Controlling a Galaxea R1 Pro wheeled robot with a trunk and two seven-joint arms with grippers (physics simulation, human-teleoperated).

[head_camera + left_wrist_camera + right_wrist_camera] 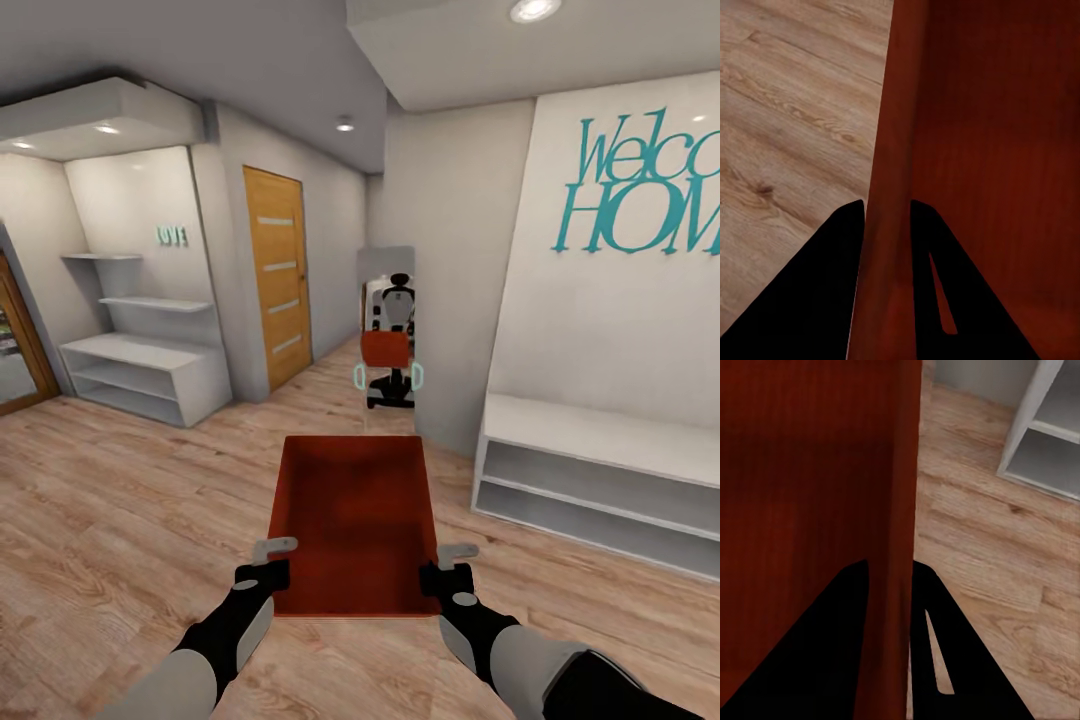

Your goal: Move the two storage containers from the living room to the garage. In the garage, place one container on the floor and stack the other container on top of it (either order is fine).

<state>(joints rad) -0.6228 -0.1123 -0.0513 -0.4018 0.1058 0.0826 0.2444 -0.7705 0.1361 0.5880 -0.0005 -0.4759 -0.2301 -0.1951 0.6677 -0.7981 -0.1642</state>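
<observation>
At about ten o'clock in the head view, white shelves (140, 365) are being shown in an alcove, with small wall lettering above them reading "LOVE". A wooden door (277, 275) is being seen at eleven o'clock. The left gripper (268, 562) is being kept closed on the left wall of the storage container (350, 520); in the left wrist view its dark fingers (832, 292) are being pressed on either side of that thin wall (889, 187). The orange-red bin is being held level above the wood plank floor (120, 500), at six o'clock, its near rim partly hidden by the grippers. At twelve o'clock a narrow mirror (388, 340) is reflecting the robot and bin. The right gripper (448, 568) is likewise being clamped on the right wall (904, 510). At two o'clock, teal wall lettering (645, 185) is being cut off by the frame edge, above a white bench shelf (600, 470).
</observation>
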